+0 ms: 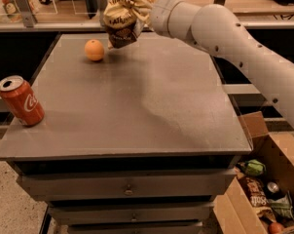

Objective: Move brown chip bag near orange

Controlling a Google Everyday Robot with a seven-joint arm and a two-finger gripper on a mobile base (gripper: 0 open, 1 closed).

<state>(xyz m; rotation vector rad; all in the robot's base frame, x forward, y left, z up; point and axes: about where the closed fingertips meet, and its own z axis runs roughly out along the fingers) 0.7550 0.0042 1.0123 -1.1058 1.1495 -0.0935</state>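
Observation:
The brown chip bag (pixel 121 19), dark brown with tan ends and crumpled, hangs in the air above the far edge of the grey table (pixel 127 106). My gripper (pixel 146 9) is opening at the bag's right side, at the end of the white arm coming from the right. The orange (pixel 94 50) sits on the table at the far left, just left of and below the bag. The bag's lower end is close to the table surface beside the orange.
A red Coca-Cola can (pixel 21 101) leans at the table's front left edge. An open cardboard box (pixel 264 189) with packets and clutter stands on the floor at the right. A shelf rail runs behind the table.

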